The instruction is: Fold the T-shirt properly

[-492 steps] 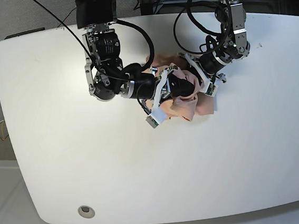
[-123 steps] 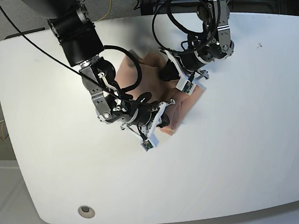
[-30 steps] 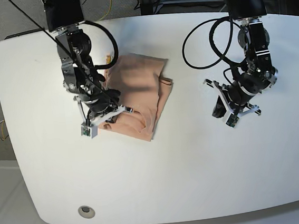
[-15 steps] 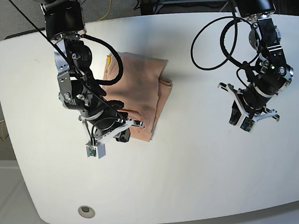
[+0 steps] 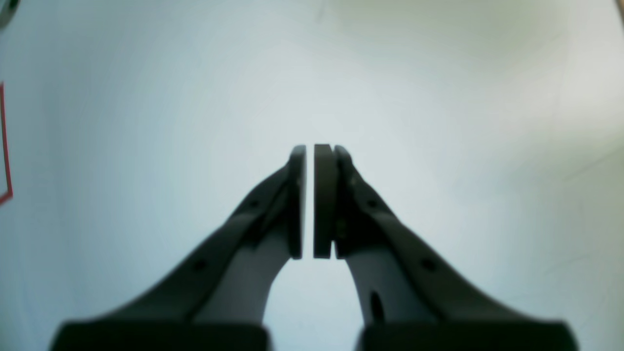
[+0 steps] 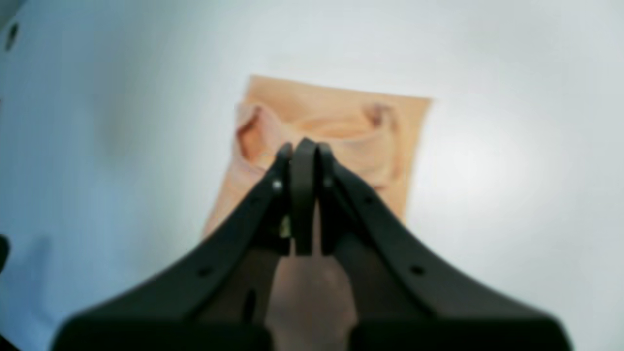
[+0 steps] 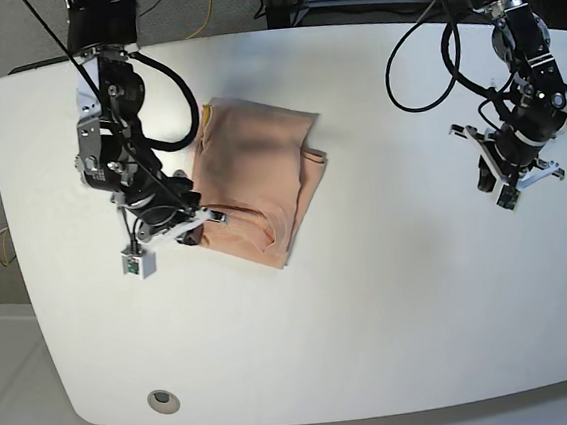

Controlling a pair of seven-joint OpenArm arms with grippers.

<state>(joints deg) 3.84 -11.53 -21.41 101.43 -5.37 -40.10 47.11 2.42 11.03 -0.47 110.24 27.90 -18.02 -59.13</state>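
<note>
On white table (image 7: 393, 302), folded T-shirt (image 7: 260, 180), long axis diagonal; both claws closed, empty.

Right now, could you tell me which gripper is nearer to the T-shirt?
The right gripper. It sits at the edge of the T-shirt, jaws shut. The left gripper is far off across the table, over bare surface.

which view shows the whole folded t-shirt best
The base view: the T-shirt lies folded on the table, nearly all of it in sight. The right wrist view shows it blurred, partly hidden behind the right gripper. The left wrist view shows only a sliver of it.
</note>
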